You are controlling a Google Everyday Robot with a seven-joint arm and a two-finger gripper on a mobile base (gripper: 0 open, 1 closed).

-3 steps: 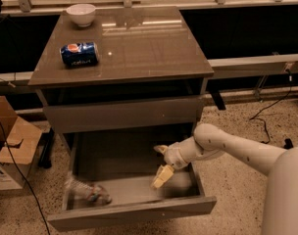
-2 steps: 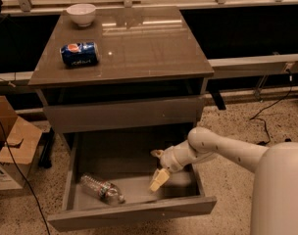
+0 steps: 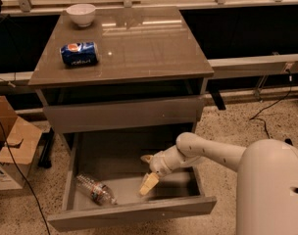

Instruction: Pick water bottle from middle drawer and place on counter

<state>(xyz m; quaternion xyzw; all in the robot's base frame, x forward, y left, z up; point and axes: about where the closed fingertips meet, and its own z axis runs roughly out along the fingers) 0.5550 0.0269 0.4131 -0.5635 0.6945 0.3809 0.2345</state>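
The water bottle (image 3: pixel 96 190) is clear plastic and lies on its side on the floor of the open middle drawer (image 3: pixel 134 212), near its front left. My gripper (image 3: pixel 148 171) is inside the drawer, right of the bottle and apart from it. It is open and empty, with one cream fingertip (image 3: pixel 149 184) pointing down at the drawer floor. My arm reaches in from the right. The glossy counter (image 3: pixel 149 48) tops the cabinet.
A blue soda can (image 3: pixel 79 53) lies on its side at the counter's left, and a white bowl (image 3: pixel 81 14) stands at its back left. The upper drawer front (image 3: pixel 122 113) is shut. Cardboard boxes (image 3: pixel 12 146) sit on the floor at left. Cables run across the floor.
My gripper has moved a little left and forward inside the drawer, towards the bottle. The bottle has shifted slightly right along the drawer floor and now lies still.
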